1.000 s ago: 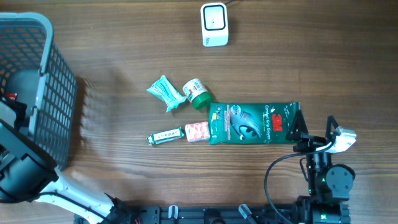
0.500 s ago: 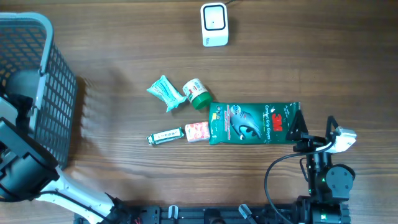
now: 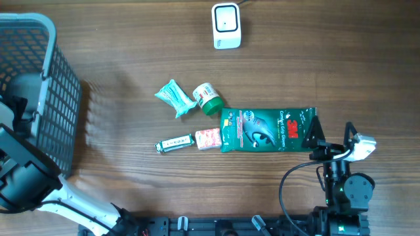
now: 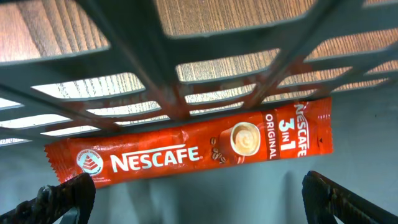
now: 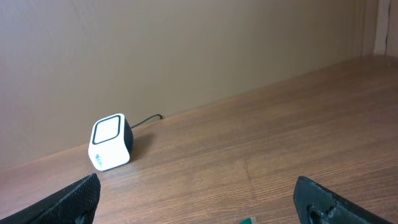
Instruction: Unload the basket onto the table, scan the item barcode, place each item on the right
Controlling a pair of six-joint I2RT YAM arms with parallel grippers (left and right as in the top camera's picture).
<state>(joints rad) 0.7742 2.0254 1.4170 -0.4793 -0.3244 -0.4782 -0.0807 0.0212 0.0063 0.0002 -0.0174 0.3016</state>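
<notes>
With left tool [image 4: 202, 205] and right tool [image 5: 199, 202] gaping empty and the red coffee sachet [image 4: 186, 152] lying in the grey mesh basket [image 3: 39, 26], we are probably fetching another item.

Wooden table [image 3: 131, 72] with brown grain running lengthwise, seen from above. In the right wrist view its far edge meets a plain beige wall [image 5: 186, 43]; a paler vertical strip [image 5: 380, 25] stands at the wall's right end. Lighting is soft and even.
</notes>
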